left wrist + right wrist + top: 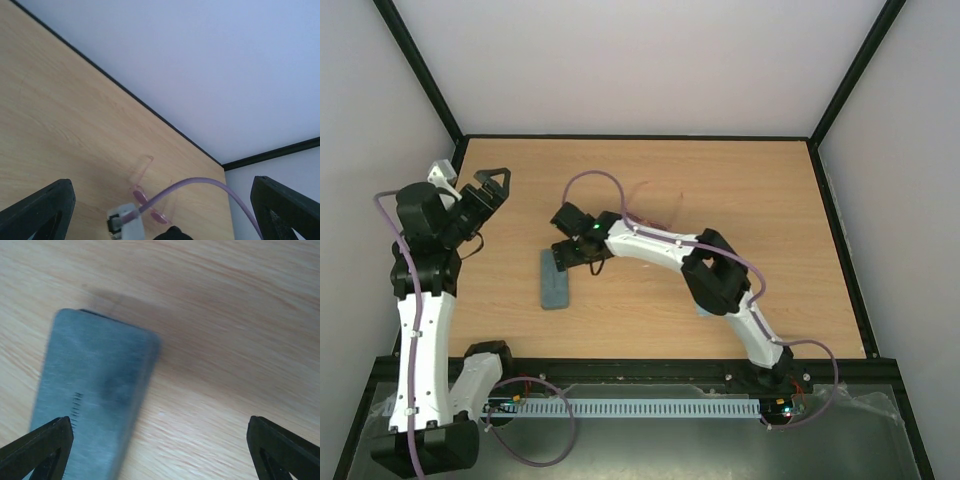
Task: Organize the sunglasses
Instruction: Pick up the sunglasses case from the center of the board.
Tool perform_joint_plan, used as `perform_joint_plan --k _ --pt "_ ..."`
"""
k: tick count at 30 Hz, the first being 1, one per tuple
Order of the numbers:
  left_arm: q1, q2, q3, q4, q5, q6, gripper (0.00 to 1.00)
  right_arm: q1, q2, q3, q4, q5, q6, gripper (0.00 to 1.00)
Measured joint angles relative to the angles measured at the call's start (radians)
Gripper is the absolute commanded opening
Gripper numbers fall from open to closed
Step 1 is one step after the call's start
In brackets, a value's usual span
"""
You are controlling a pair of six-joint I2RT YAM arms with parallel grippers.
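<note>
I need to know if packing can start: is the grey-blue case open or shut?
Shut. The case lies flat, showing only its grey-blue outer shell; no lining is visible in the top or right wrist view.

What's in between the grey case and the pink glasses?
In the top view, the open right gripper and its white wrist hang between the case and the sunglasses.

Pale walls (pixel 620 60) enclose a wooden table (pixel 770 200).
</note>
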Motion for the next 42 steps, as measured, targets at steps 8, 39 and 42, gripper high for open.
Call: perform_joint_plan --k 8,39,42 --pt "0.044 -0.026 -0.001 -0.046 0.058 -0.009 0.99 0.089 0.087 0.142 -0.039 0.034 0.043 0.96" --pt "0.067 0.000 -0.052 -0.044 0.122 0.000 0.99 0.137 0.097 0.105 -0.134 0.170 0.051 0.37" --pt "0.067 0.019 -0.058 -0.034 0.152 0.011 0.99 0.109 -0.013 -0.038 -0.105 0.135 0.047 0.37"
